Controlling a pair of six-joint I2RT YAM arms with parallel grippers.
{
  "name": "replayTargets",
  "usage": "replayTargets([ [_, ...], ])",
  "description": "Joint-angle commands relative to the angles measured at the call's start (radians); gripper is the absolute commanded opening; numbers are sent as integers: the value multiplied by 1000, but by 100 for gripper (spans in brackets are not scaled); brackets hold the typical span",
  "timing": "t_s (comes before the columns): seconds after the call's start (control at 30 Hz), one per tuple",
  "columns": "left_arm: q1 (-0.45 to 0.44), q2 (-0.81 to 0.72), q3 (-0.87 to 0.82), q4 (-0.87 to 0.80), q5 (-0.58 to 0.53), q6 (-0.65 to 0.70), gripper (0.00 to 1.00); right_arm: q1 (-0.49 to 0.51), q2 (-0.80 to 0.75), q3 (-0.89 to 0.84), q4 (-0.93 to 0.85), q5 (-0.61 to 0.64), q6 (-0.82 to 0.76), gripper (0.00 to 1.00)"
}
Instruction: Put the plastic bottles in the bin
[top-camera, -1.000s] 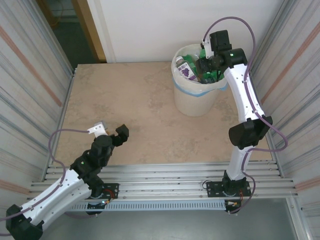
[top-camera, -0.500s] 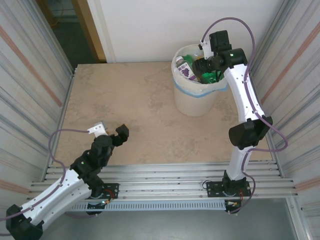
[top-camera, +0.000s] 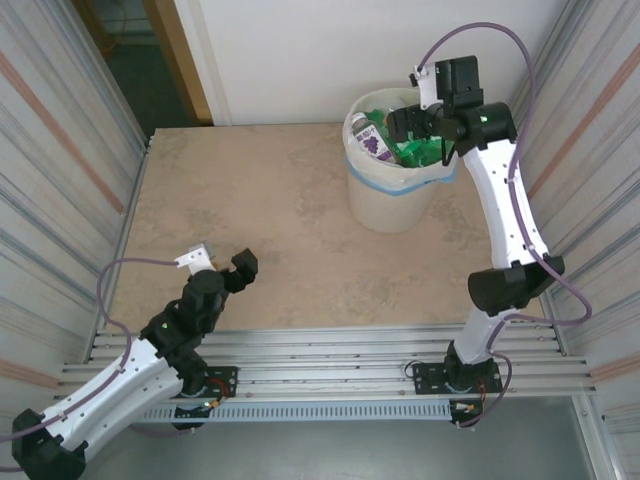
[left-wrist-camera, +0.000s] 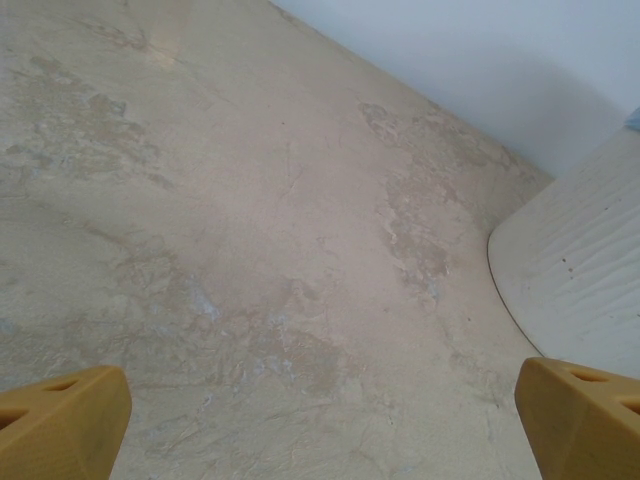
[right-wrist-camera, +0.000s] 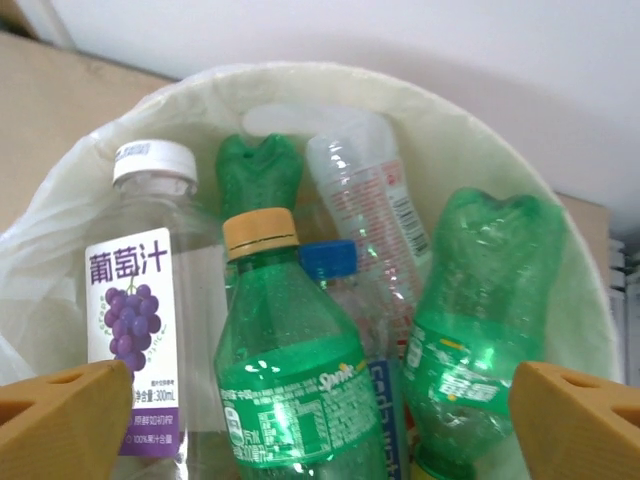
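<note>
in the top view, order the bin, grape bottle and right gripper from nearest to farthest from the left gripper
1. bin, at the table's far right, its near wall closest to the left gripper.
2. grape bottle, inside the bin at its left side.
3. right gripper, above the bin's far side, jaws open.

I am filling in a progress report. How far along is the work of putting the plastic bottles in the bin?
Done: the grape-juice bottle, the Sprite bottle and other bottles lie in the bin. In hand: nothing; the right gripper hangs over the bin with jaws open, the left gripper is open above the table. Left: I see no bottle on the table, so the job looks finished.
</note>
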Motion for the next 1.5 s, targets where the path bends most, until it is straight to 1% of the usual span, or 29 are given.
replayTargets([
  [0.0, 6, -23, 40, -27, -53, 19, 99, 7, -110, -110, 97, 98, 42, 98],
  [0.1, 8, -50, 54, -64, -79, 43, 99, 6, -227, -282, 199, 153, 70, 98],
  [0.2, 9, -80, 66, -102, -107, 64, 99, -3, -367, -506, 319, 216, 104, 98],
  [0.3, 11, -110, 74, -141, -134, 84, 99, -30, -514, -737, 444, 249, 154, 98],
  [0.4, 16, -139, 86, -189, -162, 99, 99, -62, -643, -929, 522, 254, 188, 98],
  [0.47, 23, -158, 97, -233, -182, 104, 99, -75, -707, -1022, 550, 289, 202, 98],
  [0.57, 31, -179, 116, -291, -219, 122, 99, -100, -757, -1137, 560, 332, 229, 98],
  [0.67, 35, -198, 130, -311, -259, 175, 99, -115, -795, -1234, 569, 311, 254, 98],
  [0.8, 58, -210, 123, -267, -331, 291, 99, -132, -808, -1378, 637, 305, 296, 98],
  [0.87, 93, -206, 115, -229, -325, 360, 99, -150, -816, -1445, 691, 280, 312, 98],
  [0.93, 145, -197, 106, -203, -293, 415, 99, -160, -824, -1514, 761, 270, 316, 98],
  [1.03, 269, -167, 85, -174, -195, 466, 99, -170, -829, -1604, 871, 289, 318, 98],
  [1.13, 418, -122, 43, -100, -36, 501, 99, -179, -815, -1656, 958, 304, 320, 98],
  [1.27, 605, -53, -63, 118, 197, 509, 99, -183, -782, -1722, 1091, 310, 320, 98],
  [1.33, 667, -25, -105, 227, 269, 499, 99, -183, -779, -1769, 1183, 301, 322, 98],
  [1.37, 690, -16, -120, 277, 303, 523, 99, -184, -781, -1795, 1234, 296, 323, 98],
  [1.4, 700, -3, -133, 320, 315, 544, 99, -185, -781, -1814, 1273, 289, 323, 98],
  [1.47, 702, 24, -166, 413, 297, 608, 99, -193, -772, -1841, 1344, 267, 318, 98],
])
